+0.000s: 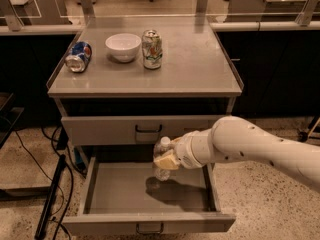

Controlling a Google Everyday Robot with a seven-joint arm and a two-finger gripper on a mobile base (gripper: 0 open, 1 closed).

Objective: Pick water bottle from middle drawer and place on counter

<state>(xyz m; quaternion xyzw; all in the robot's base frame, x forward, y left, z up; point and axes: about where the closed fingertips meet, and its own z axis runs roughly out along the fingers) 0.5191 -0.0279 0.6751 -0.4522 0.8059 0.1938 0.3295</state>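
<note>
The water bottle (161, 149), clear with a white cap, is held upright in my gripper (165, 156) just above the floor of the open middle drawer (125, 191). The gripper is shut on the bottle's body, and the white arm reaches in from the right. The bottle's base hangs a little above the drawer tray and casts a shadow on it. The grey counter (195, 66) lies above, behind the closed upper drawer front.
On the counter stand a white bowl (123, 46) and an upright green-and-white can (152, 49); a blue can (78, 56) lies on its side at the left. The upper drawer front (145, 130) is closed. Cables run on the floor at the left.
</note>
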